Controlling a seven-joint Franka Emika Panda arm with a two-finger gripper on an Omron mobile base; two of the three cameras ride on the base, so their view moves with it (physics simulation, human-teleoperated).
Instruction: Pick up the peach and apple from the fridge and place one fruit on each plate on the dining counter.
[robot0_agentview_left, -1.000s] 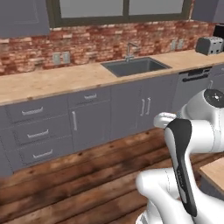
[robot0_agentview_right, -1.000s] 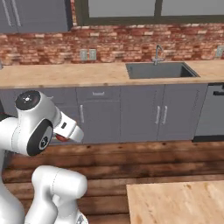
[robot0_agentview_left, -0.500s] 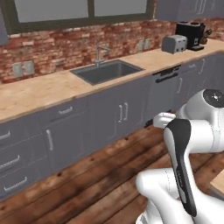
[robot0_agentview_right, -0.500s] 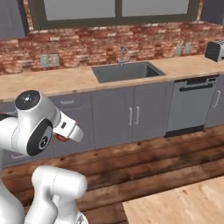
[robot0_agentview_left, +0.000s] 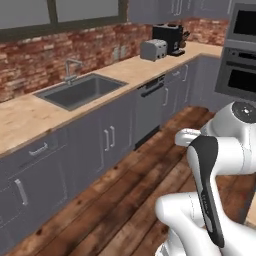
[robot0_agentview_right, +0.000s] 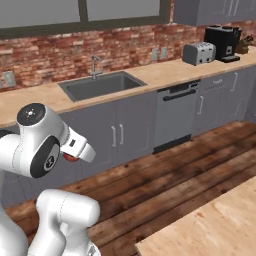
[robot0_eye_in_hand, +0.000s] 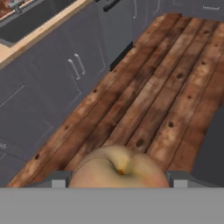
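My gripper (robot0_eye_in_hand: 118, 180) is shut on the peach (robot0_eye_in_hand: 117, 168), a pale yellowish-orange fruit with a small dimple, held between the two fingers (robot0_eye_in_hand: 57, 180) above the wooden floor. In the right base view the hand (robot0_agentview_right: 77, 146) is tucked close to the arm, with a bit of the reddish peach (robot0_agentview_right: 70, 158) showing beneath it. A corner of the dining counter (robot0_agentview_right: 210, 225) with its light wood-grain top lies at the lower right. The apple, the fridge and the plates are out of view.
A wall counter (robot0_agentview_right: 160, 72) runs under a brick wall with a sink (robot0_agentview_right: 102, 84), a dishwasher (robot0_agentview_right: 175, 117), a toaster (robot0_agentview_right: 198, 52) and a coffee machine (robot0_agentview_right: 223, 42). A built-in oven (robot0_agentview_left: 242, 75) stands at the right. Wooden floor (robot0_agentview_right: 170, 185) separates the cabinets from the island.
The whole scene has slid left in both base views, so the base has moved: toaster, coffee machine and oven have come into view. The arm's pose and its hold on the fruit are unchanged.
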